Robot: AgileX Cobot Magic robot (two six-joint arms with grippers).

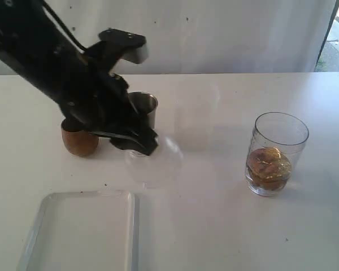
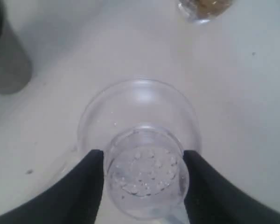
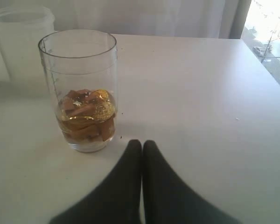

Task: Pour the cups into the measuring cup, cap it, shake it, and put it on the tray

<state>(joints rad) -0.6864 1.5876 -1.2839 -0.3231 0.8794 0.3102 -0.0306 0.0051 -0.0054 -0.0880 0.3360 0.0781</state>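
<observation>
My left gripper [image 1: 138, 144] [image 2: 143, 163] is shut on the knob of a clear domed lid [image 1: 156, 162] [image 2: 140, 109], with one black finger on each side of it. It holds the lid well above the table, in front of the steel tumbler [image 1: 143, 107] [image 2: 7, 60]. The brown wooden cup [image 1: 79, 141] stands left of the tumbler, partly behind the arm. The measuring cup [image 1: 277, 152] [image 3: 79, 88] stands uncapped at the right with brown and golden pieces in amber liquid. My right gripper [image 3: 142, 142] is shut and empty, held well above the table. The white tray [image 1: 85, 231] lies at the front left.
A frosted translucent beaker [image 3: 23, 42] stands behind the measuring cup in the right wrist view. The left arm's black body [image 1: 51, 62] reaches in from the upper left over the two cups. A window edge shows at the far right.
</observation>
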